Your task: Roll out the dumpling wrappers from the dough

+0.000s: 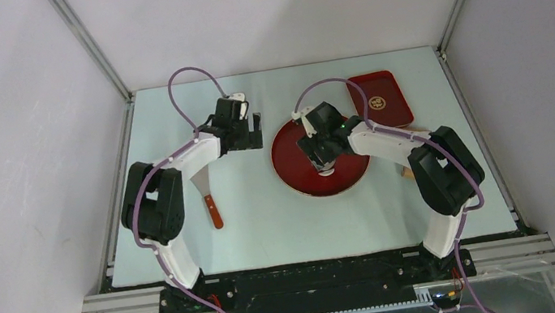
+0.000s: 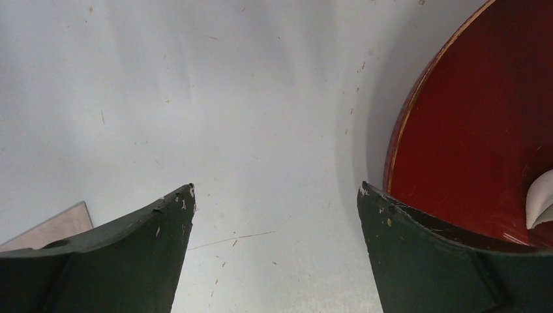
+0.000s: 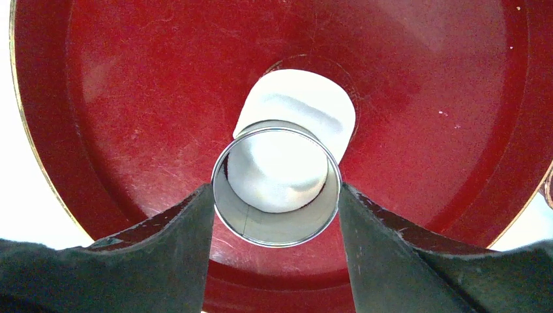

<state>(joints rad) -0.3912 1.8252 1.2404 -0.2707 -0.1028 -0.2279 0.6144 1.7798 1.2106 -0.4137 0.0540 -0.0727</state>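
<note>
The dough [image 3: 306, 104] lies as a flat white oval sheet in the middle of the round red plate [image 3: 130, 98]. A shiny metal ring cutter [image 3: 274, 225] stands on the dough's near part. My right gripper [image 3: 275, 189] is shut on the ring, one fingertip touching each side of it. From above, the right gripper [image 1: 325, 168] hangs over the plate [image 1: 291, 163]. My left gripper [image 1: 254, 131] is open over bare table left of the plate; in its own view the gripper [image 2: 276, 189] holds nothing. Separate dumpling wrappers are out of view.
A dark red rectangular tray [image 1: 379, 99] sits at the back right. A scraper with a brown handle [image 1: 209, 199] lies under the left arm. A wooden piece [image 1: 408, 173] pokes out beneath the right arm. The plate's rim [image 2: 401, 130] is close to my left gripper's right finger.
</note>
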